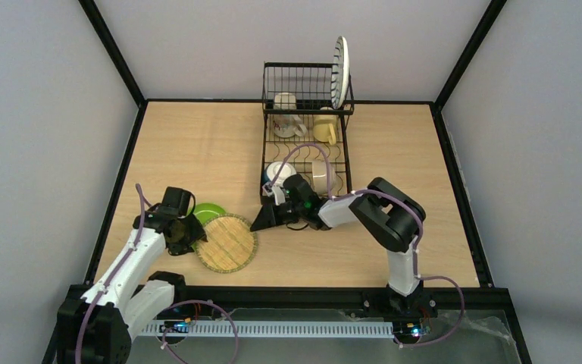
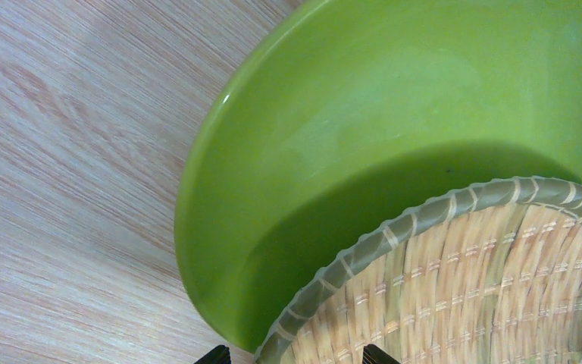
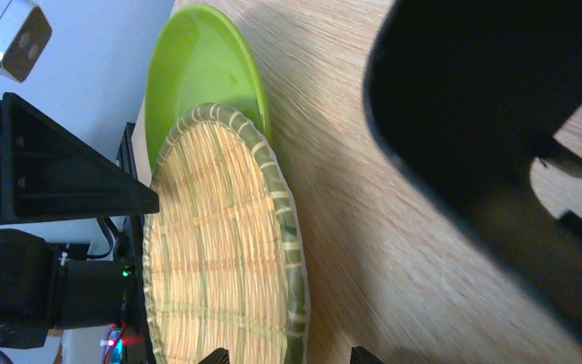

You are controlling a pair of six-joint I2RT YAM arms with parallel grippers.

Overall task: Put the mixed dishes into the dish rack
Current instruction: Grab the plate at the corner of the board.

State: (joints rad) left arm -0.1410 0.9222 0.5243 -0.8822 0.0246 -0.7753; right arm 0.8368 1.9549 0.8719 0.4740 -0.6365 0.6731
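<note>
Round woven plate point(image 1: 227, 243) overlaps glossy green plate point(image 1: 208, 212)

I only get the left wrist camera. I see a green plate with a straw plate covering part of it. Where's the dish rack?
Observer: The dish rack stands near the far edge of the table, to the right of the green plate.
Operator: Where's the other arm?
Observer: The right end effector is open. It sits between the rack and the woven plate, pointing at that plate.
</note>
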